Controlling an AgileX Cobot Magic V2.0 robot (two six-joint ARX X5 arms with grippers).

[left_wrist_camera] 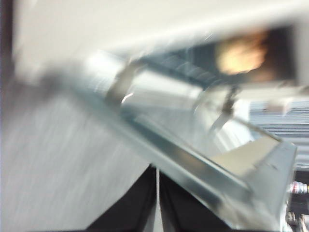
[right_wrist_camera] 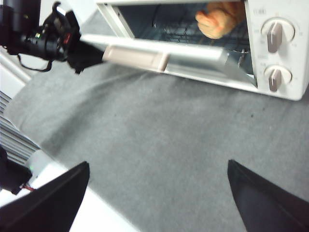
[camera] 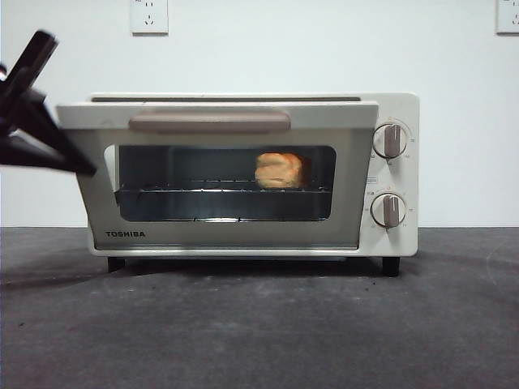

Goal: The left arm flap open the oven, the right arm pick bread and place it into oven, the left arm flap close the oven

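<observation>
Front view: the left hand [camera: 49, 138] is at the oven [camera: 243, 174] door's corner. The door is tipped, not shut. The bread [camera: 279, 170] sits inside on the rack.

Left wrist view: the jaws look pressed together under the door's edge.

Right wrist view: the right hand [right_wrist_camera: 157, 195] is wide, holds nothing, and waits far back over the desk [right_wrist_camera: 159, 130].
</observation>
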